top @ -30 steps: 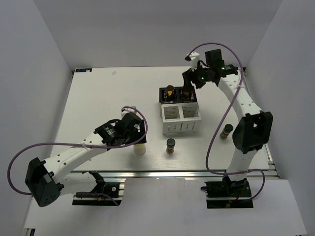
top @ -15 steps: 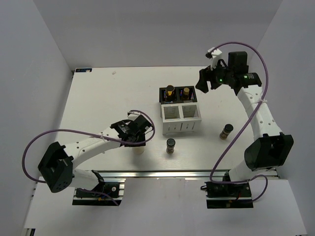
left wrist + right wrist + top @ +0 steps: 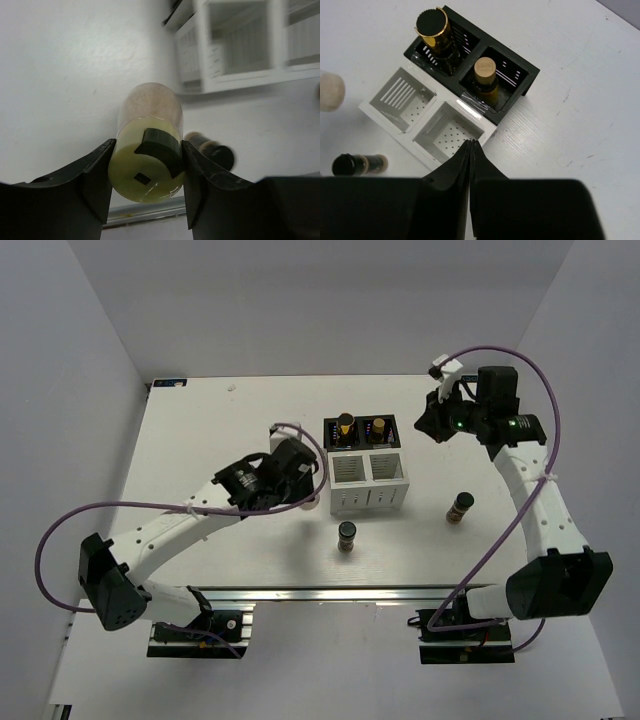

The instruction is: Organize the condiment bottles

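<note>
The cream bottle (image 3: pixel 150 112) is clamped between the left gripper (image 3: pixel 146 165) fingers, mid-bench, just left of the box (image 3: pixel 368 500). The right gripper (image 3: pixel 471 150) is pinched closed on nothing, over toward the far right corner.

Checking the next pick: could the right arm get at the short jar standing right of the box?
Probably yes: the short jar stands alone, nothing crowding it, and the right gripper is empty, though shut, so it must open first.

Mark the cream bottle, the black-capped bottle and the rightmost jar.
cream bottle (image 3: pixel 150 107), left wrist view, body.
black-capped bottle (image 3: pixel 432 24), right wrist view, cap.
rightmost jar (image 3: pixel 460 507), top external view, middle.
</note>
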`<state>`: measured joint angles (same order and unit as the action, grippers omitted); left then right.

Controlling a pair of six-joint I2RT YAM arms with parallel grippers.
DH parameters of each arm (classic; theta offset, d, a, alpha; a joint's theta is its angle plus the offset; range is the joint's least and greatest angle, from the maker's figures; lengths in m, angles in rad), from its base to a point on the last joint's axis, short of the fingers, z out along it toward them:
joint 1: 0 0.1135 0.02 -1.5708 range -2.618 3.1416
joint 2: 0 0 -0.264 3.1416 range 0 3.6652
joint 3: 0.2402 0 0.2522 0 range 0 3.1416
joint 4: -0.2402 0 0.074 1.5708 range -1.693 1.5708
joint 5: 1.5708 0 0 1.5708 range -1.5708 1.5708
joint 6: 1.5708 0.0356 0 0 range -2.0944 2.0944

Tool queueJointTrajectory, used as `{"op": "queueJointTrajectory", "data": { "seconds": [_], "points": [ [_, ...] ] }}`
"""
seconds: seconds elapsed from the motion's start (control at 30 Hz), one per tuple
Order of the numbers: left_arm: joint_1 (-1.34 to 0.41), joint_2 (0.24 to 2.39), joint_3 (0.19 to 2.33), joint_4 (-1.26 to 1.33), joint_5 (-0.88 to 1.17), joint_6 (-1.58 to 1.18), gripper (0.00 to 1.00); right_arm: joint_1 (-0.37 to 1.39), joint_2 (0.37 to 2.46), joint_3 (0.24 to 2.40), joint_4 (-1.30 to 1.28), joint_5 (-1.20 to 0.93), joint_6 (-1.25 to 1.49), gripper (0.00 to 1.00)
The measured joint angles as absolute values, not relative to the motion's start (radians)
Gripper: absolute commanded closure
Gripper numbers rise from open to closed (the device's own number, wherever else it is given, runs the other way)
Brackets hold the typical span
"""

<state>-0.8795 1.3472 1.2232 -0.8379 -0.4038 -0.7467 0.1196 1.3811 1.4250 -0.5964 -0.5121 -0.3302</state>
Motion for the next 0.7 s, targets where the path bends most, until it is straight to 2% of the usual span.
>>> {"op": "queueJointTrajectory", "data": {
  "seconds": [0.27,0.6,0.7],
  "points": [
    [-0.881,1.44,1.524,-0.739,-0.382,-0.61,1.0,0.11,1.298,1.316,-0.575,-0.527,-0.321,1.0],
    [-0.881,1.728,1.632,-0.665,-0.373,-0.496,1.0,0.102,1.266,1.261,-0.574,-0.526,-0.321,1.0],
    [-0.883,1.747,1.634,-0.665,-0.366,-0.485,1.0,0.096,1.25,1.253,-0.572,-0.525,-0.321,1.0]
  ]
}}
